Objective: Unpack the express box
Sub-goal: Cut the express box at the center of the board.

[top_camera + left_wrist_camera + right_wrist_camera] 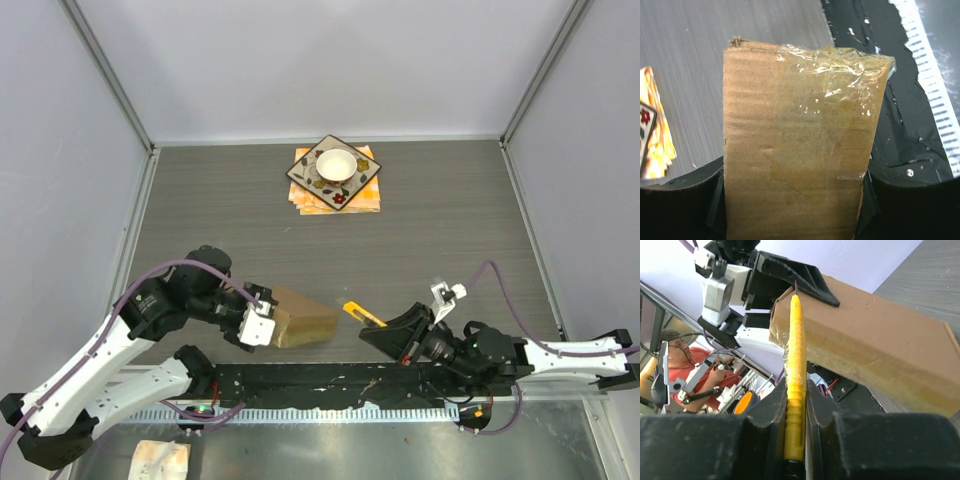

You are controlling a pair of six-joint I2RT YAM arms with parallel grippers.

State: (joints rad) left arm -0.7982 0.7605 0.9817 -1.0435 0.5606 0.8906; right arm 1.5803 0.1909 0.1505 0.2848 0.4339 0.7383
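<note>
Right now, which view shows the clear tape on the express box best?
Left wrist: the clear tape sits close up, crinkled across the express box. Right wrist catches only a glossy strip along the box's side, beside the yellow cutter. Top external: box too small, tape not discernible.

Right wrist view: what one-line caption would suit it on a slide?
The right gripper clamps a yellow utility knife, tip aimed at the taped end of the express box.
</note>
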